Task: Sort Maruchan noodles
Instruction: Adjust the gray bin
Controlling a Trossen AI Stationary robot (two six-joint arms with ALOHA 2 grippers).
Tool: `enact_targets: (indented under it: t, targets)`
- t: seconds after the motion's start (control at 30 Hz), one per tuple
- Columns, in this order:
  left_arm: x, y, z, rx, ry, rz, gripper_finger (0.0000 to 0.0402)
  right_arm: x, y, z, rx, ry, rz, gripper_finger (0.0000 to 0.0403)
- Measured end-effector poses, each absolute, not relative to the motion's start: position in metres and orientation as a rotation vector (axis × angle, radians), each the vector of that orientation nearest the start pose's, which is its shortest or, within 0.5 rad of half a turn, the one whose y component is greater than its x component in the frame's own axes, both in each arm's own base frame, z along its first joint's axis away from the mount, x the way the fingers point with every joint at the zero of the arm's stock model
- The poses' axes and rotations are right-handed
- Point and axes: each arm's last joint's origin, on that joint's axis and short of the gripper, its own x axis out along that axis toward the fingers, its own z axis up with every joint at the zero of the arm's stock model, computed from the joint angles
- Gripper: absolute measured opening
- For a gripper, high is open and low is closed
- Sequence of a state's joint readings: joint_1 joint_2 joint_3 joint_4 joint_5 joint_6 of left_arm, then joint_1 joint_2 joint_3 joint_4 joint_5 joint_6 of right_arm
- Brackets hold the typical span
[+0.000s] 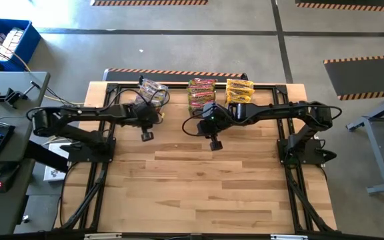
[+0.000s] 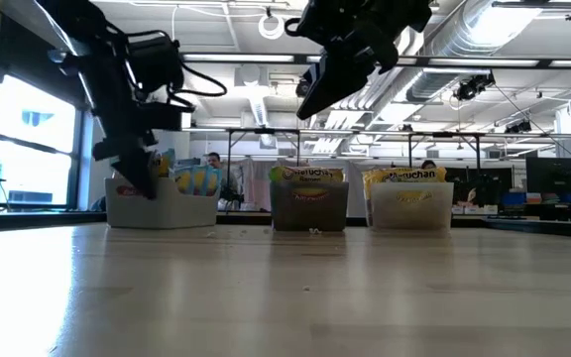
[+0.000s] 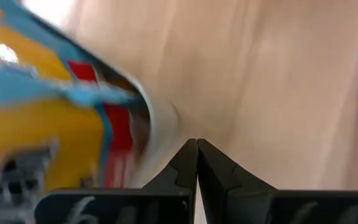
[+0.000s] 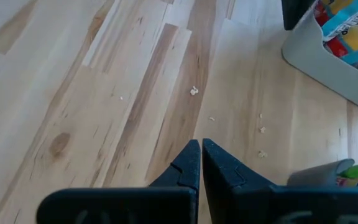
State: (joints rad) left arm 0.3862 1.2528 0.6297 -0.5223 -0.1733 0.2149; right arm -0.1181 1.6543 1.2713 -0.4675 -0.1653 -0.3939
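Along tabletop (image 1: 205, 193) far edge: 3 tubs (image 2: 309, 206) w/ noodle packets (image 1: 240, 91), uncountable. 2 arms: left claw (image 1: 147, 136) & right claw (image 1: 215, 145) both fingers together, empty.

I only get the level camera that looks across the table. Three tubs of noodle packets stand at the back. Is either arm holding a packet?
Observer: No. The left wrist camera shows the left fingers pressed together with nothing between them, close beside the light tub.
Operator: And the other arm?
Observer: The right fingers are shut and empty too, over bare wood with small crumbs.
Operator: Any packets lying loose on the table?
Observer: From above, none; the noodle packets all sit in the tubs along the far edge.
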Motion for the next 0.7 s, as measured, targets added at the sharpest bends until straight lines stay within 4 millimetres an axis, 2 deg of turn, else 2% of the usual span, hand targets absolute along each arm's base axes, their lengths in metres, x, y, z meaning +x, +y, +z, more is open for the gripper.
enact_targets:
  t: [0.17, 0.7]
  targets:
    - [0.204, 0.09, 0.169, 0.101, 1.14, 0.424, 0.0, 0.353, -0.037, 0.258, -0.253, 0.821, 0.202, 0.0]
    - [0.216, 0.108, 0.172, 0.091, 0.979, 0.511, 0.0, 0.353, -0.037, 0.258, -0.256, 0.827, 0.205, 0.0]
